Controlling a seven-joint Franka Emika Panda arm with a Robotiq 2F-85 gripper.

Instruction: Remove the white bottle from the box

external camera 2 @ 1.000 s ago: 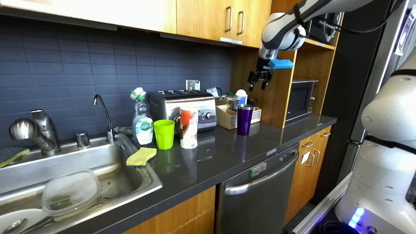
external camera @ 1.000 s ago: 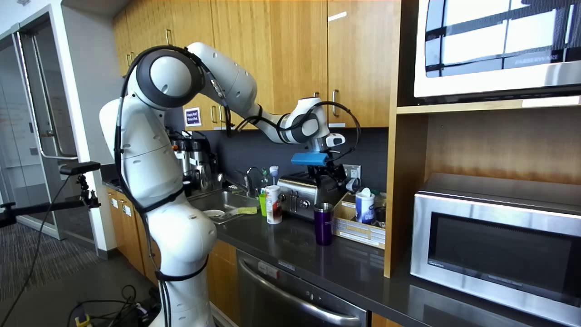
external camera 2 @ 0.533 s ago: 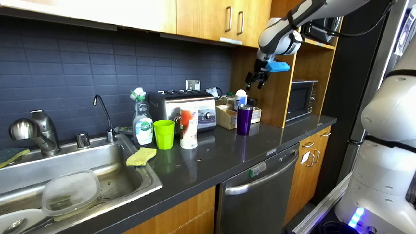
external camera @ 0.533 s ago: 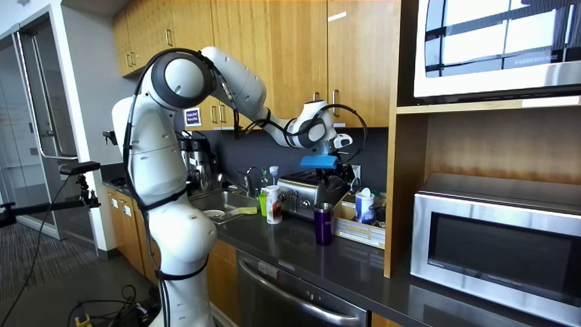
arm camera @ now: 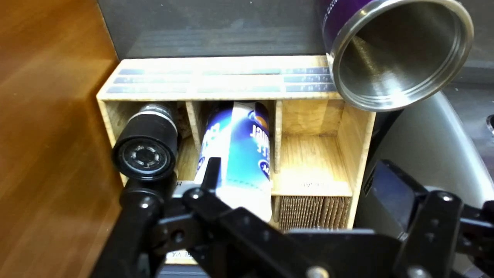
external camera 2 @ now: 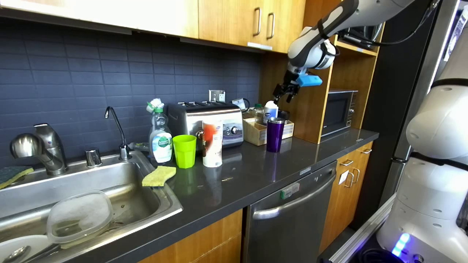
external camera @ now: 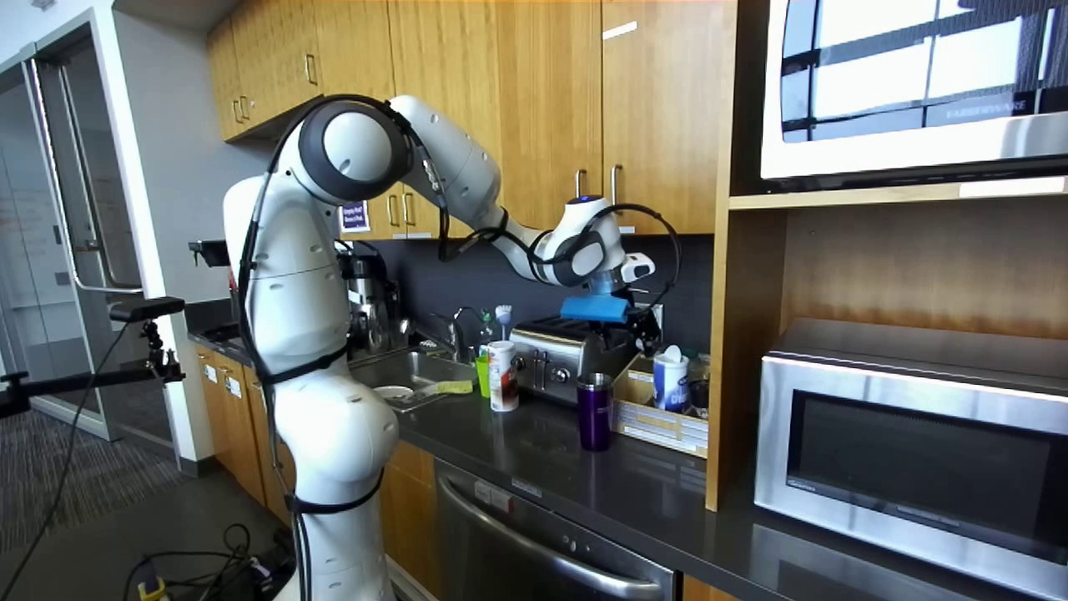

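Note:
The white bottle [external camera 2: 270,111], with its blue label [arm camera: 247,143] and white top, stands in the middle compartment of the tan, divided box [arm camera: 231,83]. In an exterior view the bottle [external camera: 670,384] rises above the box's front wall [external camera: 663,426]. My gripper [external camera 2: 282,98] hangs just above and beside the bottle's top, open with nothing held. From the wrist, the gripper [arm camera: 300,166] has one finger [arm camera: 213,170] overlapping the bottle in the picture, while the opposite finger [arm camera: 397,193] lies past the box's side wall. The bottle's base is hidden inside the box.
A purple tumbler [external camera 2: 275,135] stands close in front of the box. The silver toaster [external camera: 555,367] sits beside it, and a wooden panel [arm camera: 50,135] borders the far side. A black-capped jar [arm camera: 144,154] occupies the neighbouring compartment.
My gripper has come down toward the box, shifting right in an exterior view and left in an exterior view. It stays open; the bottle, box and tumbler have not moved.

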